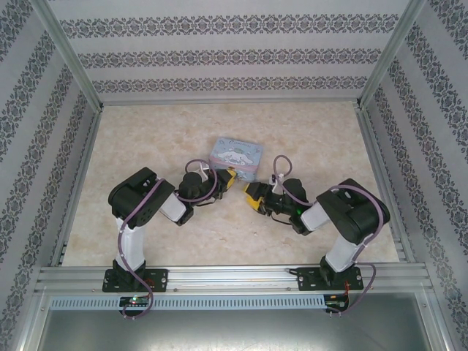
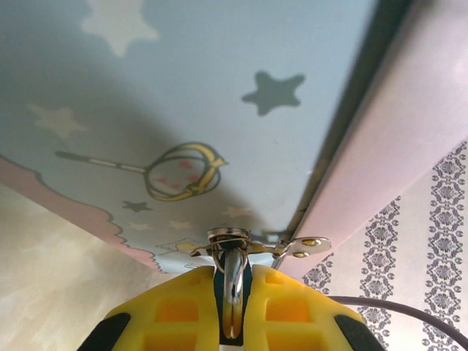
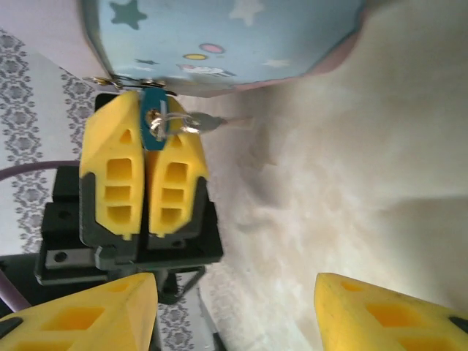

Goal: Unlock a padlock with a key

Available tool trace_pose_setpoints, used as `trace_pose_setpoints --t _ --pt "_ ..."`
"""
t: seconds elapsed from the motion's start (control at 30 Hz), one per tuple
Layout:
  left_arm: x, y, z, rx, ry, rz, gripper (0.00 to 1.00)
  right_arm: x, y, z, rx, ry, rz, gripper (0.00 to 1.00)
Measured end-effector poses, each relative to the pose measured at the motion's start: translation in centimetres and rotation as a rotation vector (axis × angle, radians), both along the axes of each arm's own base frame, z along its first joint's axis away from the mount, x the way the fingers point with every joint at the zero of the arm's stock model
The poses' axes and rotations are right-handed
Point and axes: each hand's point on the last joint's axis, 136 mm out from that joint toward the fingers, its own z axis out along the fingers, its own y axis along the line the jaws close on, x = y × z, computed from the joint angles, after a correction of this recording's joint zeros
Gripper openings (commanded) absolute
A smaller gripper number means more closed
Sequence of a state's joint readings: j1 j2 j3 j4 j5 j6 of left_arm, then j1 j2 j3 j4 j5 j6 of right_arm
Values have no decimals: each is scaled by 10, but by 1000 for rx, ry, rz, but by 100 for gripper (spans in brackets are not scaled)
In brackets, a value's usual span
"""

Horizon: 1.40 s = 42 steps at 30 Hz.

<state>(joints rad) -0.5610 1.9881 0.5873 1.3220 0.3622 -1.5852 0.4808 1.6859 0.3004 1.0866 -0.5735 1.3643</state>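
The padlock (image 2: 232, 292) is tiny and blue with a shiny shackle, and my left gripper (image 2: 232, 276) is shut on it. It sits right at the metal latch (image 2: 303, 245) of the pastel-blue tin box (image 1: 238, 155). In the right wrist view the padlock (image 3: 153, 121) shows between the left gripper's yellow fingers (image 3: 110, 168), and a small silvery key (image 3: 203, 123) sticks out of its side toward the table. My right gripper (image 3: 234, 314) is open a little way back from the key, touching nothing. From above, the two grippers (image 1: 228, 178) (image 1: 253, 196) face each other in front of the box.
The beige tabletop (image 1: 146, 146) lies open to the left and right of the box. Patterned walls and metal frame posts (image 1: 380, 66) enclose the space. A purple cable (image 2: 409, 307) runs beside the left gripper.
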Motion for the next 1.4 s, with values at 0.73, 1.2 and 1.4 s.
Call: trace_pose_setpoints --t 0.73,1.2,1.4 --pt "-6 -5 -9 57 38 -104 0 8 -6 61 -824 -575 265 51" --pt "-10 -9 1 62 58 -154 0 4 10 19 -1156 -735 489 45" --pt "-11 -10 3 61 60 -162 0 12 6 10 -1235 -740 504 44"
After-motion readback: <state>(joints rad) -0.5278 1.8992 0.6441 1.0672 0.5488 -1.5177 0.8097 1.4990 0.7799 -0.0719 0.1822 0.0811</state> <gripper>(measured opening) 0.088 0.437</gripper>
